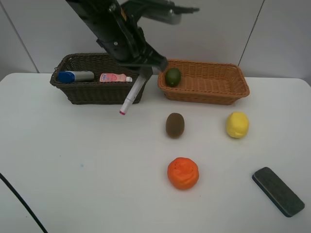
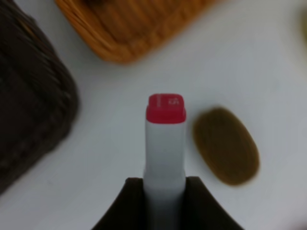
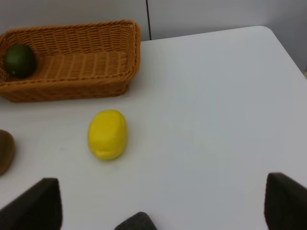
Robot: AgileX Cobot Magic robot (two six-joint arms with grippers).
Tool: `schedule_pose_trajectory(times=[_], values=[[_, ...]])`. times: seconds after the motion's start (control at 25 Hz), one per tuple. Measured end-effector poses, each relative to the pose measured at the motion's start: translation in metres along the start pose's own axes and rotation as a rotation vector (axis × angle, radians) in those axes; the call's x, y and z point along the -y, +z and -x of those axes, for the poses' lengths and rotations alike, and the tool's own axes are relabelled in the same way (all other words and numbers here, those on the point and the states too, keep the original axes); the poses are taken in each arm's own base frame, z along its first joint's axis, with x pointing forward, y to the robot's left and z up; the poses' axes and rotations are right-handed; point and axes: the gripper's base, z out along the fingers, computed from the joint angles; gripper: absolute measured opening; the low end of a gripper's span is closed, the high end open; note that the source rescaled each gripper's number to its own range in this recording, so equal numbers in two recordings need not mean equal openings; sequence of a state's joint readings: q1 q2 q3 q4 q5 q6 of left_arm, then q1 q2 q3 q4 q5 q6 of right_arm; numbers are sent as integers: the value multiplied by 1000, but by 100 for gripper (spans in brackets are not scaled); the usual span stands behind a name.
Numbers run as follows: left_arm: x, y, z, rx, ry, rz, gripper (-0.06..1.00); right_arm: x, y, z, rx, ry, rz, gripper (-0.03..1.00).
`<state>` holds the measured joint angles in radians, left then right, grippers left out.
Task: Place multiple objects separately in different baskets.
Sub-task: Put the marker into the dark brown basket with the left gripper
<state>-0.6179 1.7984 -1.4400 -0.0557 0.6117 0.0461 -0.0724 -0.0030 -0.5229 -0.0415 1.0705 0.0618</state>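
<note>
My left gripper (image 1: 146,70) is shut on the white marker (image 1: 132,94), which hangs tilted with its red cap down, above the table by the dark brown basket's (image 1: 92,92) right front corner. The left wrist view shows the marker (image 2: 165,143) between the fingers, with the kiwi (image 2: 226,146) beyond it. The blue-capped bottle (image 1: 75,76) and the pink bottle (image 1: 114,77) lie in the dark basket. The lime (image 1: 173,76) lies in the tan basket (image 1: 209,94). The kiwi (image 1: 175,124), lemon (image 1: 237,124), orange (image 1: 183,173) and eraser (image 1: 278,191) lie on the table. My right gripper (image 3: 163,191) is open and empty, short of the lemon (image 3: 107,134).
The two baskets stand side by side at the back of the white table, with a narrow gap between them. The table's right edge shows in the right wrist view, and a black cable crosses the front left corner (image 1: 19,201).
</note>
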Motion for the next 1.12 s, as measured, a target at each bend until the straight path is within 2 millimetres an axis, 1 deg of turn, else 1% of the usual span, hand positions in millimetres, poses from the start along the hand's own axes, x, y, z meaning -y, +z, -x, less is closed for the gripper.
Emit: schedule_pose_trajectory(times=[0.08, 0.2, 0.32, 0.4, 0.44, 0.56, 0.6, 0.68, 0.72, 0.76, 0.8, 0.88, 0.92, 0.96, 1.0, 1.12], values=[[-23, -10, 15, 65, -45, 37, 2, 0, 0, 0, 0, 0, 0, 100], [-43, -20, 26, 114, -80, 68, 2, 0, 0, 0, 0, 0, 0, 100], [-62, -27, 36, 200, -75, 124, 2, 0, 0, 0, 0, 0, 0, 100], [-82, -29, 41, 274, -56, 190, 2, 0, 0, 0, 0, 0, 0, 100], [-97, -29, 43, 312, -45, 232, 2, 0, 0, 0, 0, 0, 0, 100], [-137, -16, 39, 373, -29, 327, 2, 0, 0, 0, 0, 0, 0, 100], [-149, -7, 35, 370, -33, 347, 2, 0, 0, 0, 0, 0, 0, 100], [-166, 12, 23, 328, -53, 363, 2, 0, 0, 0, 0, 0, 0, 100], [-173, 20, 17, 305, -65, 366, 5, 0, 0, 0, 0, 0, 0, 100], [-177, 29, 12, 282, -83, 365, 12, 0, 0, 0, 0, 0, 0, 100], [-180, 37, 7, 260, -99, 360, 29, 0, 0, 0, 0, 0, 0, 100], [-181, 49, 0, 225, -125, 349, 72, 0, 0, 0, 0, 0, 0, 100], [-182, 53, -3, 210, -136, 344, 83, 0, 0, 0, 0, 0, 0, 100], [-182, 56, -5, 199, -141, 342, 91, 0, 0, 0, 0, 0, 0, 100], [-182, 58, -6, 189, -144, 340, 95, 0, 0, 0, 0, 0, 0, 100], [-181, 55, -7, 180, -182, 331, 99, 0, 0, 0, 0, 0, 0, 100]])
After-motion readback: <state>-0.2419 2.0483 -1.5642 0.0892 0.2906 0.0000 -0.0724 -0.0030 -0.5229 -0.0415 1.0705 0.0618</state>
